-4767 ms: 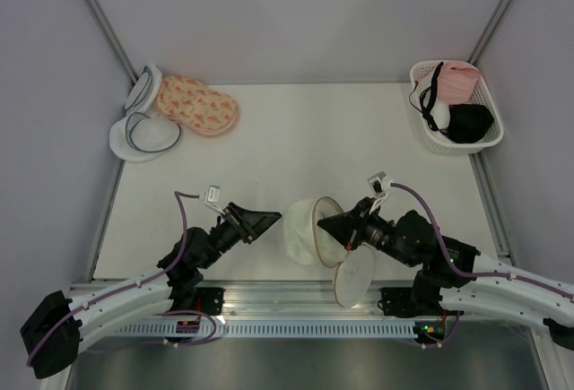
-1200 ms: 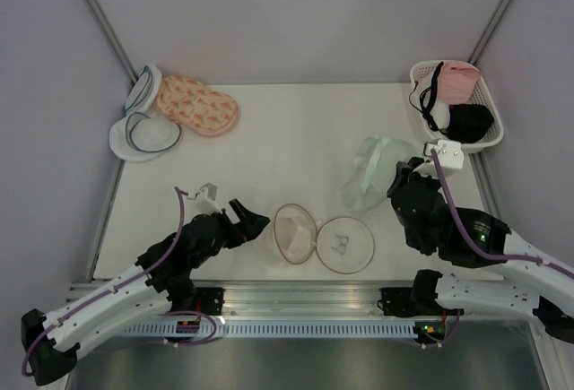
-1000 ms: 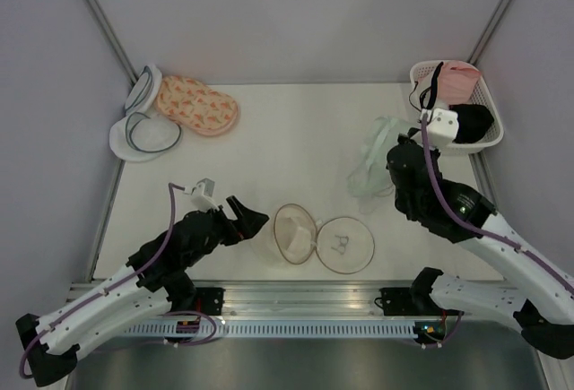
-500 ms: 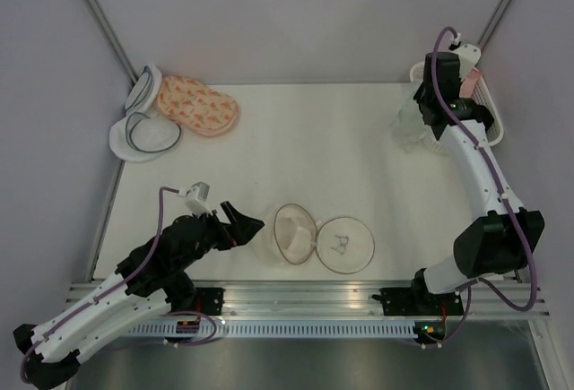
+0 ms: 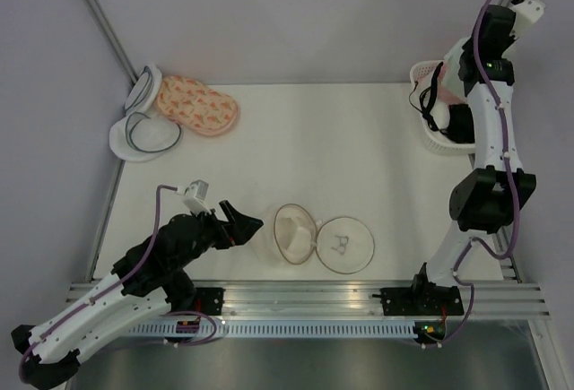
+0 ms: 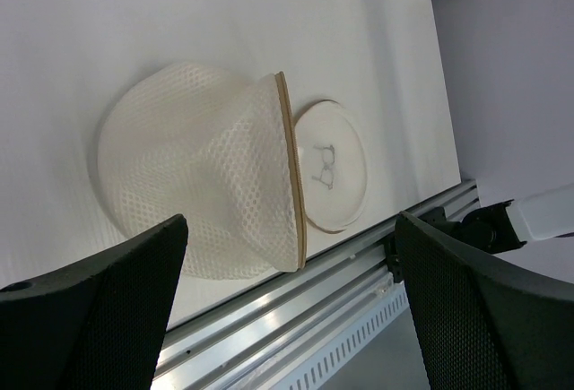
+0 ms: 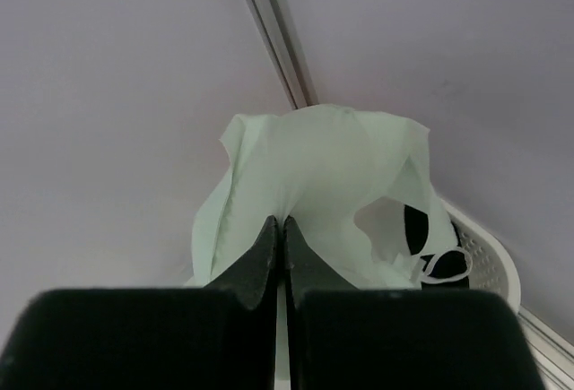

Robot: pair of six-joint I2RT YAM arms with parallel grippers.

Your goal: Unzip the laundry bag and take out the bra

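The laundry bag (image 5: 294,233) lies open near the front edge, its white mesh dome (image 6: 197,175) tipped on its side, tan rim up. Its flat lid (image 5: 343,245) rests on the table beside it. My left gripper (image 5: 247,220) stands open just left of the bag; in the left wrist view the left gripper (image 6: 291,220) has nothing between its fingers. My right arm (image 5: 491,94) reaches high over the back right corner. The right gripper (image 7: 280,221) is shut on the pale mint bra (image 7: 309,161), which hangs from the fingertips above the basket.
A white basket (image 5: 430,134) at the back right holds a black bra and a pink garment. At the back left lie a pink patterned pouch (image 5: 197,105) and two white pouches with dark rims (image 5: 142,132). The metal rail (image 5: 296,299) runs along the front edge.
My right arm has swung up and back, carrying the bra from the table's right side to high over the basket. The left arm has stayed beside the open bag.
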